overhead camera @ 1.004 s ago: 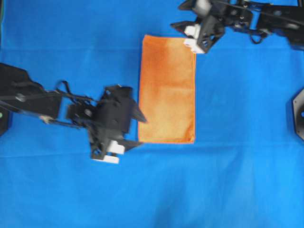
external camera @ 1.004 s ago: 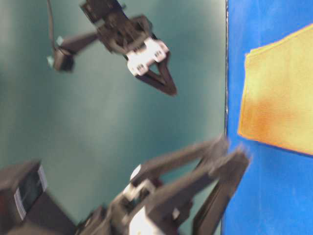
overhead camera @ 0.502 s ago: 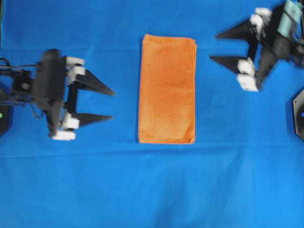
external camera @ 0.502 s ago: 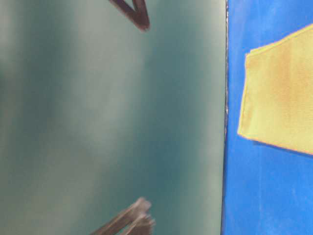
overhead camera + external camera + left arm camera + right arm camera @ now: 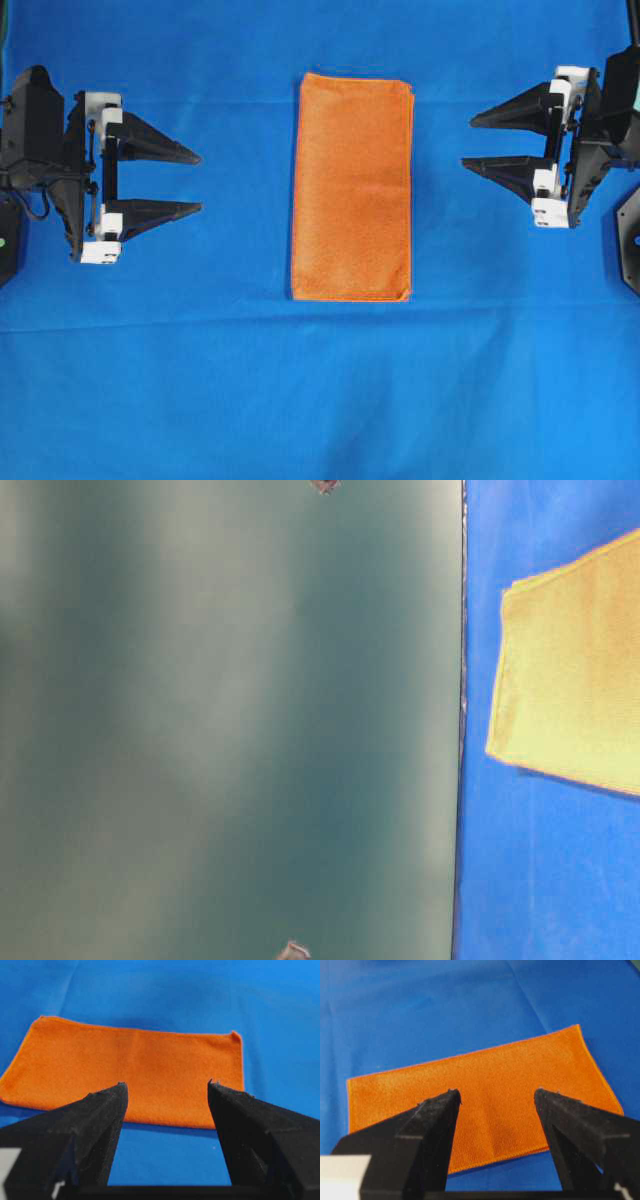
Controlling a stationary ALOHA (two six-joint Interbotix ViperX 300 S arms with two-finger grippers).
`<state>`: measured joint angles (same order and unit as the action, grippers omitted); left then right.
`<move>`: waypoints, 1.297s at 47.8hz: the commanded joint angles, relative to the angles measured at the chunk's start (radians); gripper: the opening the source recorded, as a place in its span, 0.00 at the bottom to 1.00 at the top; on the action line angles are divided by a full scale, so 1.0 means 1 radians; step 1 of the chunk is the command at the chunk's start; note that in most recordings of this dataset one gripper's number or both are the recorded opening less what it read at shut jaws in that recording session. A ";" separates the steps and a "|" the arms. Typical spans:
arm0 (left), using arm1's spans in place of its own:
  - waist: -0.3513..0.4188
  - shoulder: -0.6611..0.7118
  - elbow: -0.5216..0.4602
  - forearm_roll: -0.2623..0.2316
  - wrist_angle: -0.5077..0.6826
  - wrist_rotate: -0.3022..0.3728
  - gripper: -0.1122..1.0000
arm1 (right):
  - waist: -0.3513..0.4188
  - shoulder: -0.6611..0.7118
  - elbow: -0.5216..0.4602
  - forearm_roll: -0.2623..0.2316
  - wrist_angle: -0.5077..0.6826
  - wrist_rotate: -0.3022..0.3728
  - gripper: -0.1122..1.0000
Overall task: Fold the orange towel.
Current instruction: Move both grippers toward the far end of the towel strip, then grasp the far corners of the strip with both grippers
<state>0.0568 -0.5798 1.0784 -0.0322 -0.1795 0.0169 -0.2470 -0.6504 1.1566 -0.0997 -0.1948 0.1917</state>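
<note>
The orange towel [image 5: 351, 187] lies flat on the blue cloth as a tall narrow rectangle, doubled over, with layered edges showing at its top right corner. It also shows in the table-level view [image 5: 570, 680], the left wrist view [image 5: 135, 1075] and the right wrist view [image 5: 485, 1095]. My left gripper [image 5: 198, 183] hangs at the far left, open and empty, its fingers pointing at the towel from well away. My right gripper [image 5: 468, 142] hangs at the far right, open and empty, also apart from the towel. Between the jaws in both wrist views [image 5: 167, 1084] [image 5: 496, 1092] only towel and cloth show.
A blue cloth [image 5: 320, 400] covers the whole table. A black base part [image 5: 628, 240] sits at the right edge and another at the left edge [image 5: 8, 240]. In the table-level view a blurred green-grey surface [image 5: 230, 720] fills the left.
Both arms have pulled back from the towel to the table's left and right sides. The towel has not moved. Both grippers stay open.
</note>
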 commanded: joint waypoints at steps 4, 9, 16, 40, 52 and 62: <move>0.003 0.008 -0.020 -0.002 -0.014 -0.002 0.63 | -0.014 0.009 -0.018 0.006 -0.012 0.002 0.67; 0.003 0.023 -0.031 -0.002 -0.021 -0.002 0.63 | -0.026 0.015 -0.023 0.012 -0.012 0.002 0.67; 0.032 0.066 -0.057 -0.002 -0.040 0.000 0.64 | -0.067 0.046 -0.052 0.020 -0.008 0.002 0.67; 0.290 0.468 -0.295 -0.002 -0.063 0.000 0.84 | -0.288 0.417 -0.249 -0.023 0.044 -0.015 0.67; 0.356 0.726 -0.420 0.002 -0.137 0.012 0.88 | -0.318 0.637 -0.314 -0.023 0.002 -0.015 0.67; 0.393 0.864 -0.477 0.002 -0.147 0.011 0.88 | -0.318 0.753 -0.351 -0.018 -0.034 -0.012 0.67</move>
<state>0.4418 0.2608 0.6320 -0.0322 -0.3129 0.0276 -0.5630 0.0936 0.8299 -0.1197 -0.2117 0.1764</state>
